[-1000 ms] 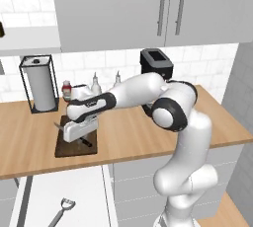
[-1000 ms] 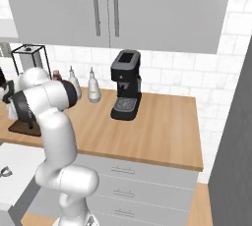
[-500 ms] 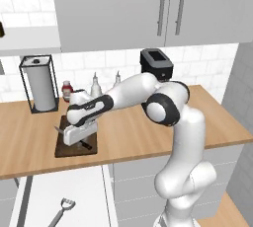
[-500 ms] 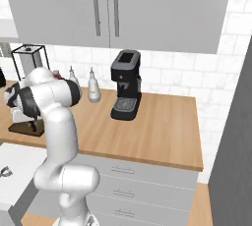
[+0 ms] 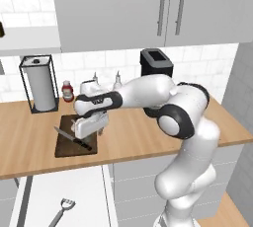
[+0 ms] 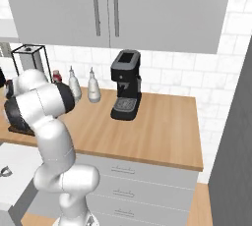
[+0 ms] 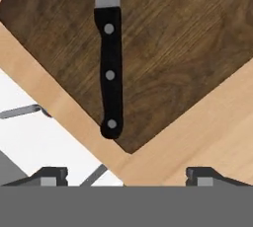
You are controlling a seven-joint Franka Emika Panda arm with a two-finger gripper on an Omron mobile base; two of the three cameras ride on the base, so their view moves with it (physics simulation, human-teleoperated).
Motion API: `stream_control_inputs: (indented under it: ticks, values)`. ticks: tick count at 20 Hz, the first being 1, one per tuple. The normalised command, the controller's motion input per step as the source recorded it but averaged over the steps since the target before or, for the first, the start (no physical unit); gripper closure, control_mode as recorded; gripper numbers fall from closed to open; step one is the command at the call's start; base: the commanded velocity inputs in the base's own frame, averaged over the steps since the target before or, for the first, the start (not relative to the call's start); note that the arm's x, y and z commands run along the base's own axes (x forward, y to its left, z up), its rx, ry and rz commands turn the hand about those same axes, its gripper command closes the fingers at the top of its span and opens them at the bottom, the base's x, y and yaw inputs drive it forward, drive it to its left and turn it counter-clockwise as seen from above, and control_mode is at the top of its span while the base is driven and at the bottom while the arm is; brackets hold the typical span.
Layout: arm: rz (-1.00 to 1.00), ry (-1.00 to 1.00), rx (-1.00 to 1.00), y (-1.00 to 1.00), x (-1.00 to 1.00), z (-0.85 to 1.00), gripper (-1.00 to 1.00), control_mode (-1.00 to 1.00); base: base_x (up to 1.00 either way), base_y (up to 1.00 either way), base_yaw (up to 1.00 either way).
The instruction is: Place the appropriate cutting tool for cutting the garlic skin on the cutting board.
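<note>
Since a second ago your arm has lifted a little off the cutting board (image 5: pixel 64 148) and the knife (image 7: pixel 109 68) stays behind — lying flat on the dark wood, handle near the board's corner, blade reaching in. The gripper (image 7: pixel 126 177) hangs above it with fingertips (image 7: pixel 48 176) spread wide, holding nothing. Judging by this, the placing is done; you likely have only the retreat left — garlic isn't something I can make out here

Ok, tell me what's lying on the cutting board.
The knife lies flat on the cutting board, the open gripper above it. The arm hides the board's far part, so no garlic visible.
</note>
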Motion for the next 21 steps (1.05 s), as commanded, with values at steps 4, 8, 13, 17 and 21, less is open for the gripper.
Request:
stream_control_inputs:
  ticks: [4, 8, 13, 17, 21]
  values:
    - [0.00, -0.14, 0.08, -0.86, -0.61, 0.58, -1.00, -1.00, 0.00, 0.00, 0.00]
    - [0.00, -0.15, 0.08, -0.80, -0.50, 0.52, -1.00, -1.00, 0.00, 0.00, 0.00]
    - [0.00, -0.13, 0.07, -0.55, -0.08, 0.63, -1.00, -1.00, 0.00, 0.00, 0.00]
    - [0.00, -0.11, 0.03, -0.15, -0.09, 0.86, -1.00, -1.00, 0.00, 0.00, 0.00]
    - [0.00, -0.05, 0.00, 0.00, -0.07, 0.73, -1.00, -1.00, 0.00, 0.00, 0.00]
